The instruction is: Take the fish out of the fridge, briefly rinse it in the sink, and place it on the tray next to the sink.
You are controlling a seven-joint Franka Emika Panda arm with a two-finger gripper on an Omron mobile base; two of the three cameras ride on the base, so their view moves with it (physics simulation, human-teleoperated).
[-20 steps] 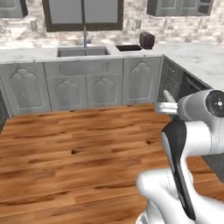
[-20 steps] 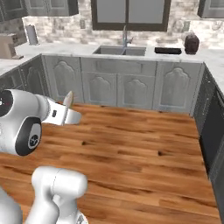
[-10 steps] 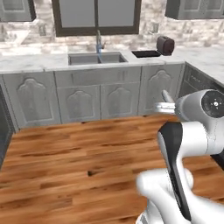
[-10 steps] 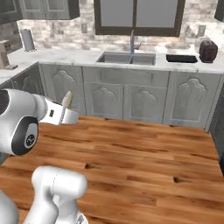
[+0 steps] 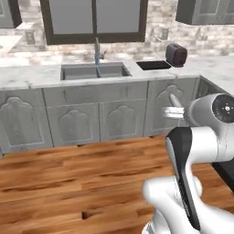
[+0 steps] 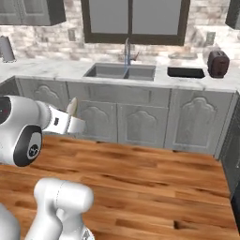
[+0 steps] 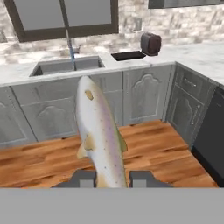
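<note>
Nearest me, the pincer (image 7: pixel 113 178) was clamped on the tail end of the slim, pale grey-white speckled fish (image 7: pixel 99 131), which stuck out ahead of the hand, well above the wooden floor (image 7: pixel 153 144). I'd say it was carried that way to reach the basin head first. Open floor lay before the grey cabinets (image 5: pixel 105 119). Beyond, on the marble tabletop (image 6: pixel 56 71), sat the dark double-basin sink (image 6: pixel 121 71) and, just beside it, the flat black tray (image 6: pixel 186 72).
</note>
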